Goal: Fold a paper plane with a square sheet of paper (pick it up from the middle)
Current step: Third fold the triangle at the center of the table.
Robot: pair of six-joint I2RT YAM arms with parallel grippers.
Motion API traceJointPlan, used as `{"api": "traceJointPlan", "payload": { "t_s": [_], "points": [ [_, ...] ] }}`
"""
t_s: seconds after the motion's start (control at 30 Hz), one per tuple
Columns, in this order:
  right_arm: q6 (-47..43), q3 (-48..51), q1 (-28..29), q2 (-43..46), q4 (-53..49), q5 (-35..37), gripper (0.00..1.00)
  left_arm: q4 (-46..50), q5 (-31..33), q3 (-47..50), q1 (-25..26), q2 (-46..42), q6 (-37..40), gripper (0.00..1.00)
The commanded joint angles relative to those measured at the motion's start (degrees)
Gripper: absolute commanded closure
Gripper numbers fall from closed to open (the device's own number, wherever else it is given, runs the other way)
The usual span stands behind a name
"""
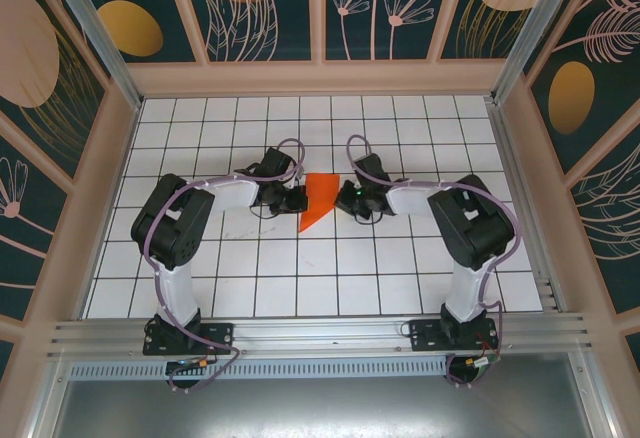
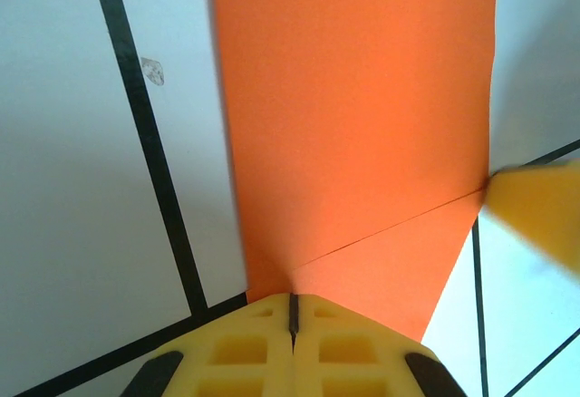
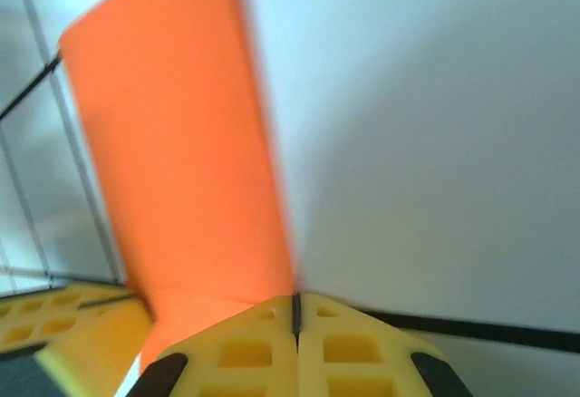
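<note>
The square sheet of paper (image 1: 320,196) lies folded on the white grid floor between my two grippers, bright orange-red, with a pointed end toward the near left. In the left wrist view the paper (image 2: 362,125) shows a diagonal flap edge running to my left gripper (image 2: 293,299), which is shut with its tips at the paper's edge. My right gripper (image 3: 295,299) is also shut, tips against the other edge of the paper (image 3: 181,161). From above, the left gripper (image 1: 297,199) and right gripper (image 1: 345,198) face each other across the sheet. Whether either pinches paper is unclear.
Patterned walls (image 1: 320,8) enclose the tiled floor (image 1: 300,278) on three sides. An aluminium rail (image 1: 320,333) carrying both arm bases crosses the near edge. A small mark (image 2: 152,71) sits on a tile left of the paper.
</note>
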State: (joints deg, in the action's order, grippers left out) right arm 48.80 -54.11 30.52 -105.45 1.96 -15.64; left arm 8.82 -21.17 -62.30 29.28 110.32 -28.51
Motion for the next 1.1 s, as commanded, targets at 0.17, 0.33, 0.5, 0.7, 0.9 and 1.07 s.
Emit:
{"api": "traceJointPlan", "payload": {
  "t_s": [0.17,0.33,0.5,0.7,0.9,1.07],
  "points": [
    [-0.5,-0.9,1.9,7.3,-3.9,5.8,1.0,3.0,3.5,1.0,-0.7,3.0,0.7,1.0],
    [0.8,-3.6,4.1,2.1,-0.6,0.0,1.0,2.8,3.1,0.7,-0.7,2.8,0.6,1.0],
    [1.4,-5.2,4.4,-2.3,1.3,-3.9,1.0,2.5,2.5,0.6,-0.7,2.8,0.2,1.0],
    [1.9,-4.6,4.4,-4.1,-0.4,-3.1,1.0,1.5,1.0,-0.7,-0.7,1.4,-1.0,1.0],
    [2.9,-2.8,4.1,-4.4,-1.9,-1.7,1.0,-2.7,-2.2,1.6,-0.7,-5.9,-7.1,0.87],
    [2.6,-3.0,4.1,-4.8,-2.5,-1.6,1.0,-9.3,-7.5,6.2,-0.6,-10.3,-14.8,0.8]
  ]
}}
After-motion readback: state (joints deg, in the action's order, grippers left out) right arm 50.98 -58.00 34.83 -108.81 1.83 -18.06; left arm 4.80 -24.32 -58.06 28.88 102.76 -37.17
